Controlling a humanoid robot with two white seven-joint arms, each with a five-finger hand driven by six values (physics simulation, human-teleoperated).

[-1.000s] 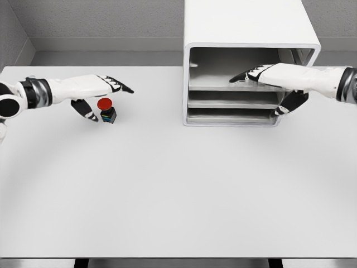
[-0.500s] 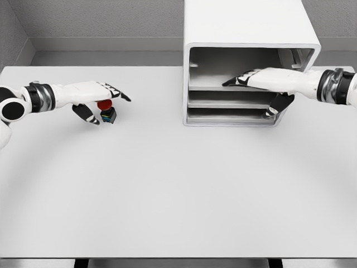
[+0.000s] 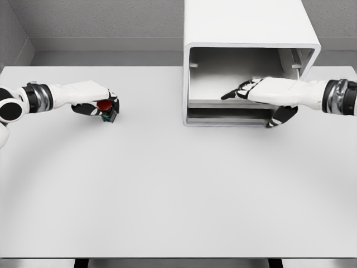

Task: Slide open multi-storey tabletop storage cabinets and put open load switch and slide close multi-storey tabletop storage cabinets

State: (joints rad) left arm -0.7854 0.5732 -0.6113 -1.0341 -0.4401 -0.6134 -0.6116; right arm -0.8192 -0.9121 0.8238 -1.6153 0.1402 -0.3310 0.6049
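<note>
You see no legible markings on the one cabinet [image 3: 245,33] at the bench's [image 3: 167,190] rear edge. Your left hand [image 3: 95,100] is clamped on the single red-capped switch [image 3: 106,108] near the left edge. Your right hand [image 3: 268,95] reaches into the cabinet, fingers [image 3: 234,92] extended over a drawer [image 3: 223,92], thumb beneath.

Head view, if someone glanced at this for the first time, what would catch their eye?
Probably the red-capped switch at the table's left, the only colour, with the left hand curled around it. Next, the tall white cabinet at the back right, its front open, where the right hand reaches in across a shelf.
</note>
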